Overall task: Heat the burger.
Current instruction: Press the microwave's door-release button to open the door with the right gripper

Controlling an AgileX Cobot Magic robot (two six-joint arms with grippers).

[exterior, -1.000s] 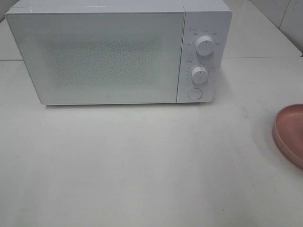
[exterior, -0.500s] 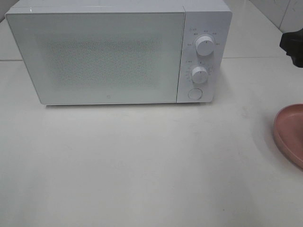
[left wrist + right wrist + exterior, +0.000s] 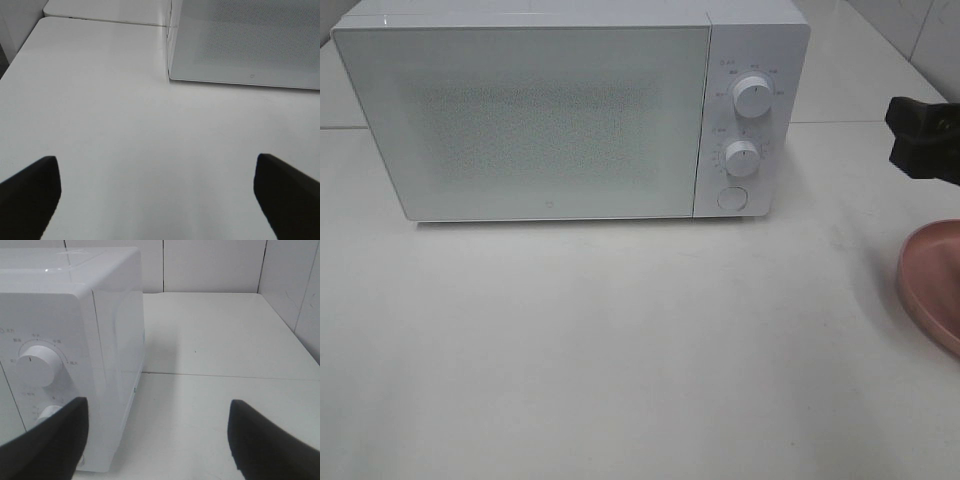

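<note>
White table (image 3: 620, 350), pale tiled walls (image 3: 215, 265) behind; door-opening step at hand, seemingly.
Left gripper (image 3: 155, 167) spread wide, empty, microwave (image 3: 550, 120) ahead of it, door shut; door button (image 3: 731, 198) left of right gripper (image 3: 157, 407), likely next press; that gripper parted, empty; pink plate (image 3: 932, 275) near it, bare where visible; burger nowhere in view.

kitchen counter, white microwave (image 3: 570, 115), tiled wall (image 3: 215, 265)

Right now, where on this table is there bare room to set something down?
Widest free patch: the table in front of the microwave, from its closed door to the near edge. Crowded only at the right edge, where the pink plate lies and the right gripper hangs open nearby.
</note>
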